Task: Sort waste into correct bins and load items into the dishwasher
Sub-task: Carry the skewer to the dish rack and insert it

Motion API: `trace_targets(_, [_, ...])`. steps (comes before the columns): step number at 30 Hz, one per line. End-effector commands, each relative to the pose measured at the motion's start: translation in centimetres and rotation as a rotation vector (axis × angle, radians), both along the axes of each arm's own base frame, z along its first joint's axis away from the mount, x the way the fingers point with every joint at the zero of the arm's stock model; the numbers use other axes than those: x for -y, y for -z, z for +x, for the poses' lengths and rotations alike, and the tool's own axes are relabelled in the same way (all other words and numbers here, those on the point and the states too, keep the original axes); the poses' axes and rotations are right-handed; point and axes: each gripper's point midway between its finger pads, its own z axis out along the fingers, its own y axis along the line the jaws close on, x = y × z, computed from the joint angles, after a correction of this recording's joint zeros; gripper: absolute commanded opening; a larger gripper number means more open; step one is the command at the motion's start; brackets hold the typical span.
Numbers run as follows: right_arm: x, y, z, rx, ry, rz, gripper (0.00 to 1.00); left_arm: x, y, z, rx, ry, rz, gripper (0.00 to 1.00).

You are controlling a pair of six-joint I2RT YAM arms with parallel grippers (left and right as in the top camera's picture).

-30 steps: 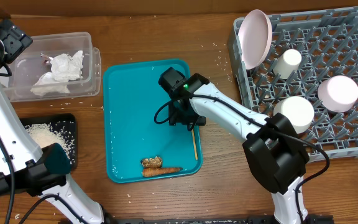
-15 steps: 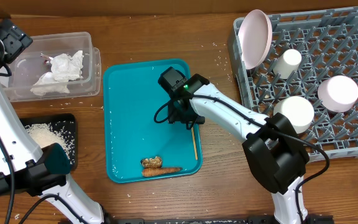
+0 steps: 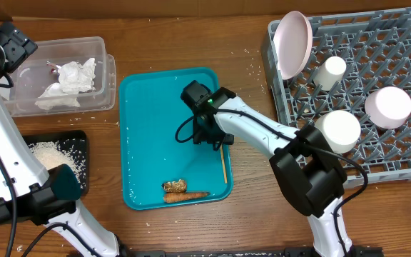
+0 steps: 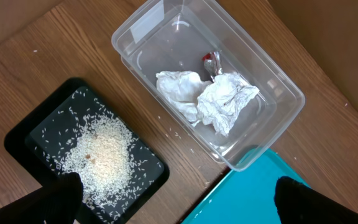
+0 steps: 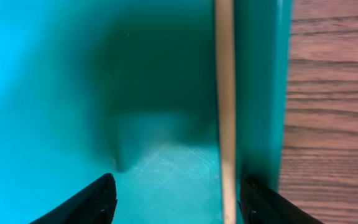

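Over the right side of the teal tray (image 3: 147, 135), the right gripper (image 3: 209, 133) hangs low with its 2 fingers partly spread and nothing between them gripped. In the right wrist view the wooden stick (image 5: 224, 93) runs straight up the frame inside the gap, far closer to the right finger than the left, and it lies tight against the tray's raised wall.

That closeness is the main risk, as I judge it. If the right finger comes down on the wall's rim instead of beside the stick, the jaws may close on the tray's edge or pin the stick against it. A round, thin stick could also roll or pivot out as the fingers close, or tip at 1 end if caught off its middle.

The stick is pale tan, slim and even along its length; from overhead it reaches from the gripper toward the tray's near right corner (image 3: 223, 168).

A brown scrap (image 3: 174, 185) and a carrot piece (image 3: 188, 195) lie at the tray's near edge.

The left gripper (image 4: 185, 202) is fully spread and empty, above the clear tub (image 4: 278, 81) with its tissue (image 4: 219, 102) and the black tray (image 4: 23, 134) of rice (image 4: 104, 152).
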Motion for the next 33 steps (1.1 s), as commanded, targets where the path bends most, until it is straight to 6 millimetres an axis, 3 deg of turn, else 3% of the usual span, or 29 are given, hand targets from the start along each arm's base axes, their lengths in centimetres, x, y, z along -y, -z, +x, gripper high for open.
trace_targets(1, [0.7,0.4,0.4,0.026,-0.016,-0.046,0.66,0.0,0.1,0.0,-0.014,0.015,0.014,1.00])
trace_targets(11, [0.4,0.9,0.5,0.030,-0.036,-0.044,0.65,0.0,0.1,0.0,-0.014,0.016,0.014,1.00])
trace_targets(15, [0.3,2.3,-0.3,-0.002,-0.052,-0.071,0.52,0.0,0.1,0.0,-0.014,0.015,0.014,1.00])
trace_targets(18, [0.1,3.3,-1.1,-0.026,-0.069,-0.093,0.49,0.0,0.1,0.0,-0.014,0.015,0.014,1.00])
trace_targets(22, [-0.6,3.4,-1.9,-0.030,-0.094,-0.098,0.40,0.0,0.1,0.0,-0.014,0.015,0.014,1.00])
trace_targets(29, [-0.3,1.7,-1.8,-0.050,-0.087,-0.115,0.04,0.0,0.1,0.0,-0.014,0.015,0.014,1.00])
trace_targets(33, [0.3,-1.3,0.1,-0.043,-0.046,-0.107,0.04,0.0,0.1,0.0,-0.014,0.015,0.014,1.00])
